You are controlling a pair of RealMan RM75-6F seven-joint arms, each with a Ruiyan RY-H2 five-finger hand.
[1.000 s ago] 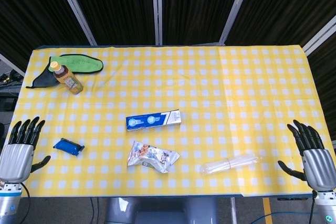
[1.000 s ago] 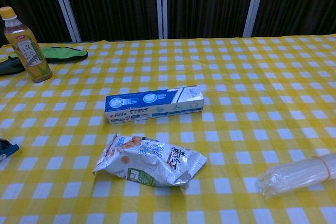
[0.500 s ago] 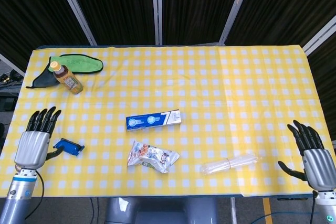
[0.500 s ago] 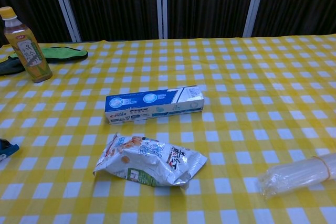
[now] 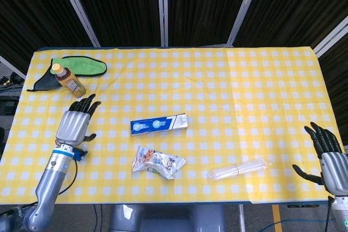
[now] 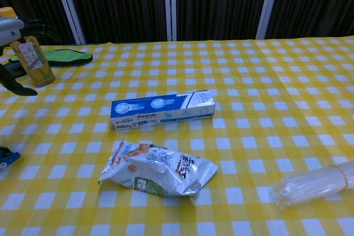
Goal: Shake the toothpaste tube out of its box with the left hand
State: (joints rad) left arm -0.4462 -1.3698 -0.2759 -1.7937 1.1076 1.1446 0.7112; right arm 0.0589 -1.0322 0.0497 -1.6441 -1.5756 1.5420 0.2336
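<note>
Yellow checked tablecloth (image 5: 244, 91) carries the toothpaste box (image 5: 159, 124) at centre, closed and lying flat, its tube hidden. Left hand (image 5: 75, 124) hovers beside it, fingers spread, empty, covering a blue object. Right hand (image 5: 328, 155) is open, empty, partly cut off at the frame edge.

Bright, even overhead light, faint soft shadows, sharp focus, dark curtained backdrop.

Print runs along the blue-and-white box (image 6: 162, 109) and across the snack bag (image 6: 157, 169), with a label on the bottle (image 6: 32, 53) too, but none of it is sharp enough to read.
</note>
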